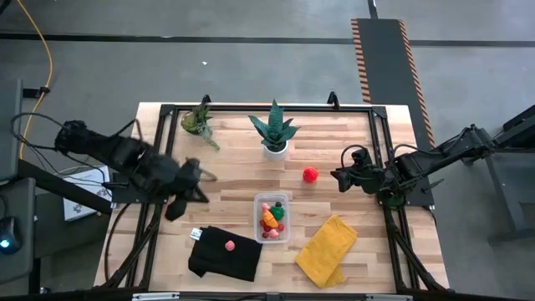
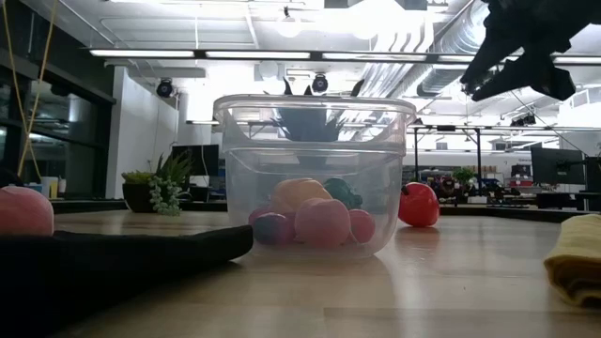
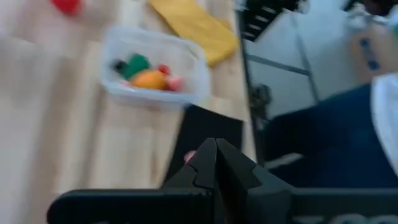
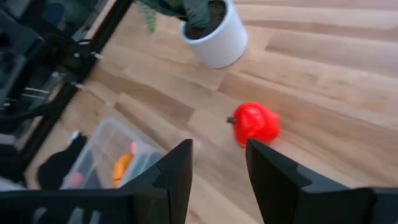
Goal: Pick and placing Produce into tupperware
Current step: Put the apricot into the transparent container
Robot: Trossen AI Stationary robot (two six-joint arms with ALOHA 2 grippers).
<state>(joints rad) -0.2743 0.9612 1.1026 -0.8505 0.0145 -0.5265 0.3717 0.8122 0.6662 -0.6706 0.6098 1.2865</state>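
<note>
- Right now the tub [image 1: 272, 218] sits near the middle of the table [image 1: 234, 138], closer to the front edge, with orange, green, red and pink toys [image 1: 271, 219] inside.
- One red toy [image 1: 310, 174] lies alone on the wood, between the tub and the white pot [image 1: 275, 149].
- One pink toy [image 1: 229, 245] rests on the black cloth [image 1: 224, 253] by the front edge.
- A yellow cloth [image 1: 326, 250] lies beside the tub, toward the front right corner.
- The right gripper [image 1: 343, 178] hangs near the red toy, its fingers [image 4: 171, 174] apart and holding nothing.
- The left gripper [image 1: 201, 185] is over the left side of the table, fingers [image 3: 214, 165] pressed together, empty.
</note>
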